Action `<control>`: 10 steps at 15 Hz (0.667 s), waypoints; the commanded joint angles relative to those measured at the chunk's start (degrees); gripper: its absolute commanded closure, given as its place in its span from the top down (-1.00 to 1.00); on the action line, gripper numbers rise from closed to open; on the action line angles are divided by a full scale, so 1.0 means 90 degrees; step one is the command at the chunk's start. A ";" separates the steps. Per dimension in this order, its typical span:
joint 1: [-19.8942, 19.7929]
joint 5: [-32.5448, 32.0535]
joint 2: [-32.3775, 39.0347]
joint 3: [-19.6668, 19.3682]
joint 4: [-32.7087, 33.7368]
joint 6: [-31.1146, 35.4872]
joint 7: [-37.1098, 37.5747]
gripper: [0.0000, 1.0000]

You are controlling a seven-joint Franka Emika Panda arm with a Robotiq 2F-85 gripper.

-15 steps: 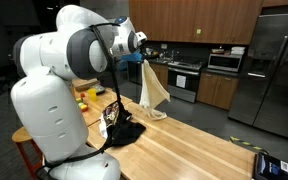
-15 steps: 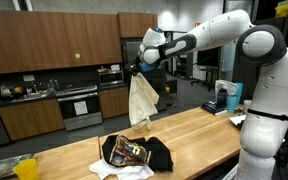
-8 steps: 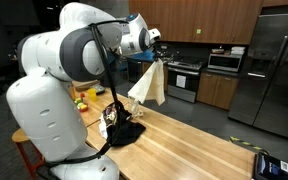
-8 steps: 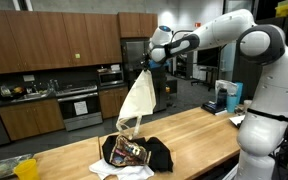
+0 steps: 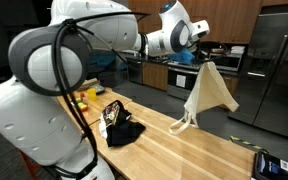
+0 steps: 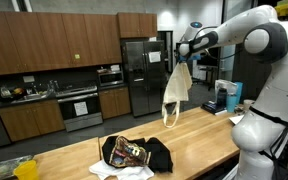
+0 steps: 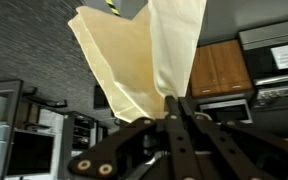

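The cloth (image 5: 209, 95) hangs from the gripper (image 5: 201, 57) at its 6 o'clock, long axis vertical, over the counter (image 5: 184, 150). A strap dangles at its lower end; I cannot tell whether it touches the wood. In the wrist view the fingers (image 7: 174, 110) are pinched together on the cloth's top edge. A dark pile (image 5: 121, 128) of clothes lies on the counter well apart, toward 8 o'clock from the cloth in both exterior views.
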 commanded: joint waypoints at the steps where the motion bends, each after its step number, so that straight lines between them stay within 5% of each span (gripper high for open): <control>1: -0.0873 -0.0980 -0.0342 -0.0004 -0.1263 0.0359 0.1078 -0.97; 5: -0.1421 -0.1743 -0.0472 0.0021 -0.2037 -0.0539 0.2155 -0.97; 10: -0.1278 -0.1253 -0.1126 -0.0462 -0.2215 -0.1585 0.1076 -0.97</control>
